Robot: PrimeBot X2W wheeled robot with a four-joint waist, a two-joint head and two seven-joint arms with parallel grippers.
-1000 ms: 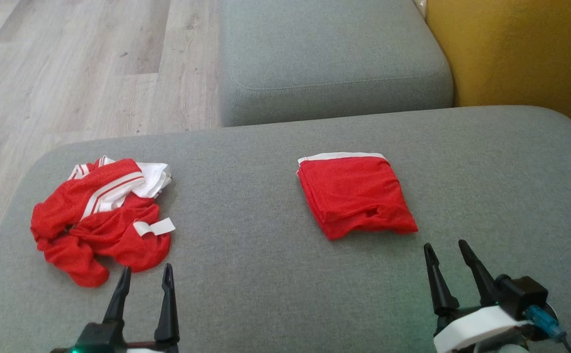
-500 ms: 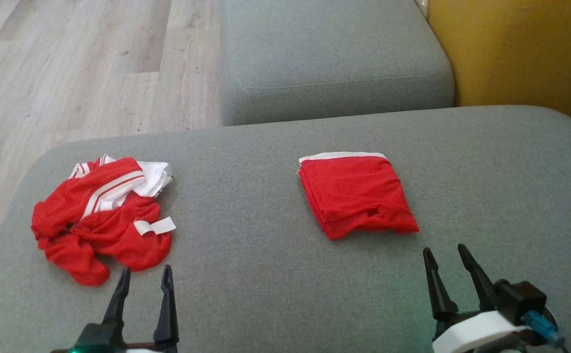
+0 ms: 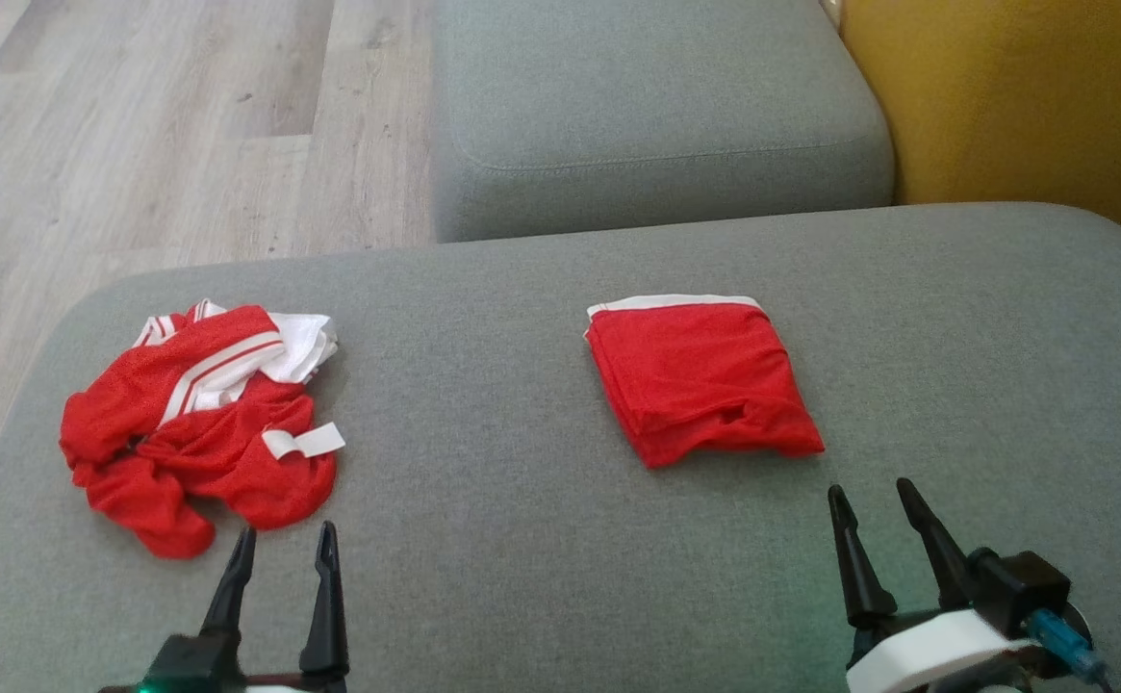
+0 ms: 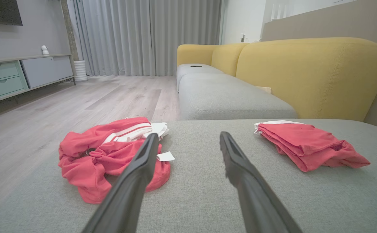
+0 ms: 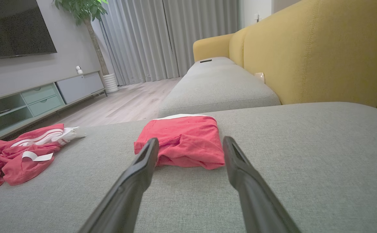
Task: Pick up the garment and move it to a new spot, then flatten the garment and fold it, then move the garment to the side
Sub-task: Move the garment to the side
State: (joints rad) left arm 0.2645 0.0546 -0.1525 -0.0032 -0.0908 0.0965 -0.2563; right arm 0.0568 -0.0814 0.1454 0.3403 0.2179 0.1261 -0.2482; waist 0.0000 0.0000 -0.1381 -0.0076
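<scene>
No change is being seen bar slight camera drift: left gripper and right gripper are being held apart and empty, crumpled garment is being left untouched on the grey seat, left of the folded garment, so pickup is probably being staged.

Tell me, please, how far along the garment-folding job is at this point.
Done: the folded garment lies flat on the grey cushion. In hand: nothing; the left gripper and right gripper are open and empty. Left: the crumpled garment is not yet picked up, flattened or folded.
</scene>
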